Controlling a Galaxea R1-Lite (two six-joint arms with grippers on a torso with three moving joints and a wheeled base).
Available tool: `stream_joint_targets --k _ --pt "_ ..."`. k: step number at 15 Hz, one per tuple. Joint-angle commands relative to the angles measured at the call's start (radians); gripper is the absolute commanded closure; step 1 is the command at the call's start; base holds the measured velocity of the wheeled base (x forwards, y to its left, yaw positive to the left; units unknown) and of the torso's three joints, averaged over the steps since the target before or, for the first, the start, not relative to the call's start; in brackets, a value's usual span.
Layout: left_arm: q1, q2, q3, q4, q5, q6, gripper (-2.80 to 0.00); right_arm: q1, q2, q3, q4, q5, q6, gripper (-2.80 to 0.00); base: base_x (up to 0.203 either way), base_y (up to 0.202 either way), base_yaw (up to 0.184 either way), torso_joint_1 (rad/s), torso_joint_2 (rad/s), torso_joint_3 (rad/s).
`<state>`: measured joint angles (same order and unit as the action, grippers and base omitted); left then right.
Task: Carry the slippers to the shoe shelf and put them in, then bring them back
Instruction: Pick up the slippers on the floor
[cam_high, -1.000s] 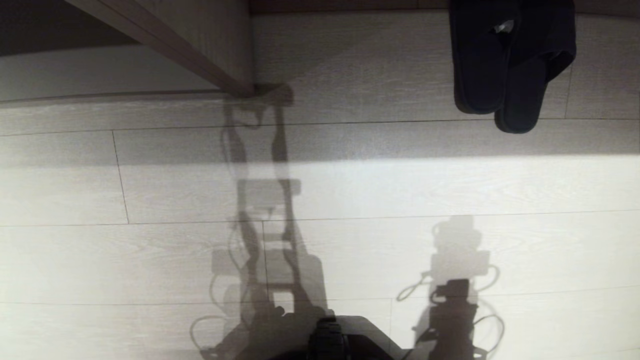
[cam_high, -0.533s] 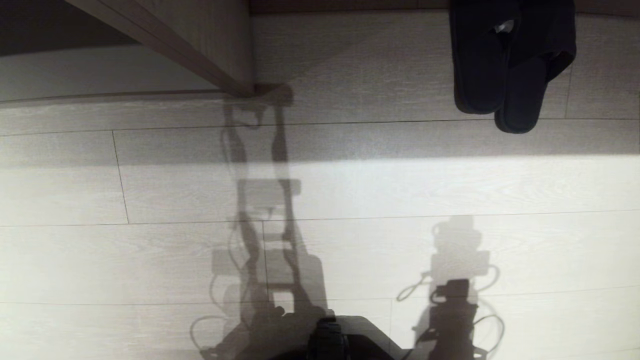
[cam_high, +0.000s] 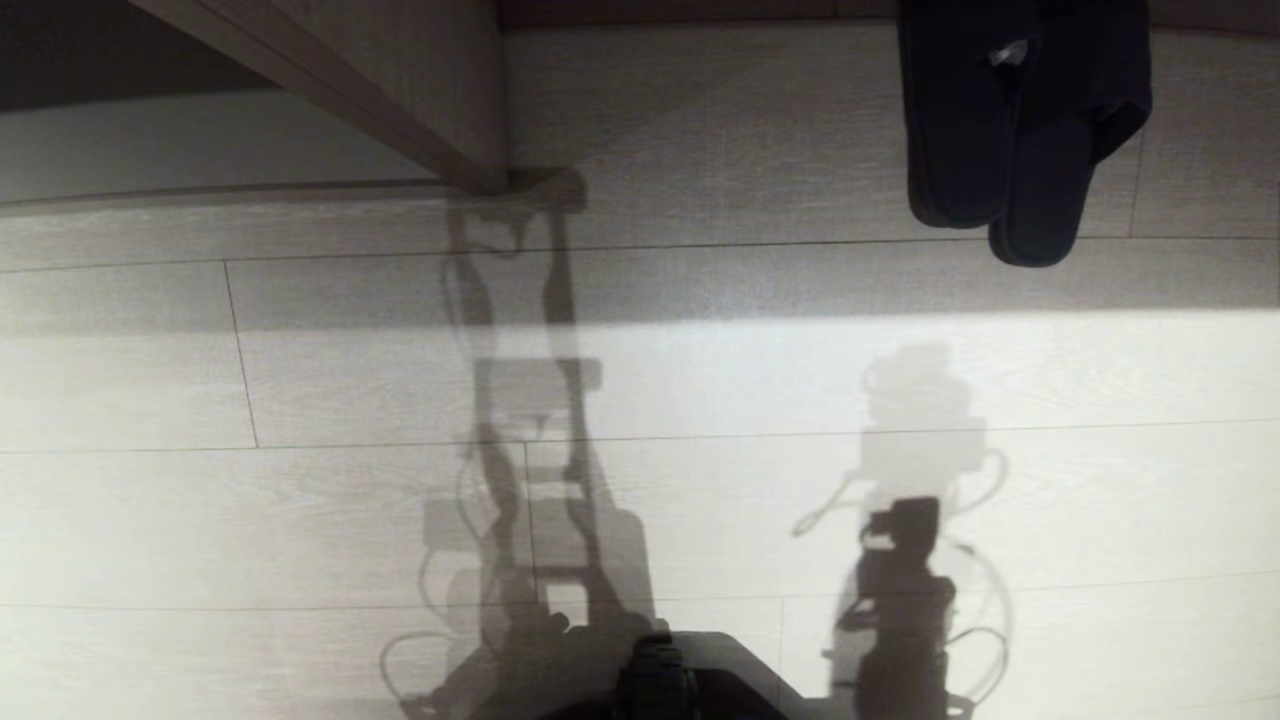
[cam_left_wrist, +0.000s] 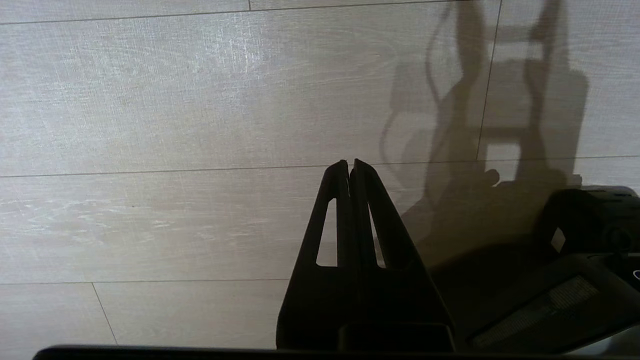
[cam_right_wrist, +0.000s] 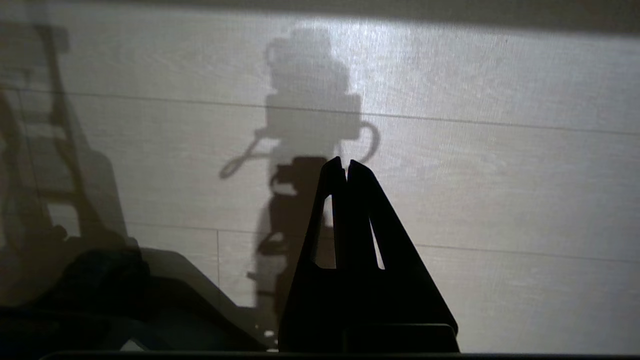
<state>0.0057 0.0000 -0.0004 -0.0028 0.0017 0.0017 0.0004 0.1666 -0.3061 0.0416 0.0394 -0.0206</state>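
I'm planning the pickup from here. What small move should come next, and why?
Probably extend the right gripper forward toward the slippers and open its fingers: they are shut and empty over bare floor, and the pair lies ahead on that side.

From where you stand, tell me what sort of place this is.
Probably a home or hotel-style room by the entry: pale wood-plank floor, a pair of dark slippers lying on it, and a slanted wood-laminate furniture panel meeting the floor beside them.

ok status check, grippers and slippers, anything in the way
Left gripper shut, empty, over bare floor. Right gripper shut, empty. Slippers on the floor, ahead to the right, untouched. Nothing lies between.
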Motion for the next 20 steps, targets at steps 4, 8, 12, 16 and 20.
stream_joint_targets --k 4,8,12,16,20 --pt "0.000 0.000 0.000 0.000 0.000 0.000 0.00 0.016 0.415 -0.112 -0.142 0.001 -0.022 0.00 0.000 0.000 0.000 0.000 0.00 0.000" --pt "0.000 0.000 0.000 0.000 0.000 0.000 0.00 0.019 0.609 -0.117 -0.204 -0.001 -0.045 0.00 0.000 0.000 0.000 0.000 0.00 0.000" --pt "0.000 0.000 0.000 0.000 0.000 0.000 0.00 0.018 0.859 -0.069 -0.389 -0.003 -0.046 0.00 0.000 0.000 0.000 0.000 0.00 0.000" --pt "0.000 0.000 -0.001 0.000 0.000 0.000 0.00 0.012 1.105 -0.031 -0.684 -0.045 -0.053 0.00 0.000 0.000 0.000 0.000 0.00 0.000" --pt "0.000 0.000 0.000 0.000 0.000 0.000 0.00 -0.011 1.284 -0.021 -1.003 -0.113 -0.099 0.00 0.000 0.000 0.000 0.000 0.00 0.000"
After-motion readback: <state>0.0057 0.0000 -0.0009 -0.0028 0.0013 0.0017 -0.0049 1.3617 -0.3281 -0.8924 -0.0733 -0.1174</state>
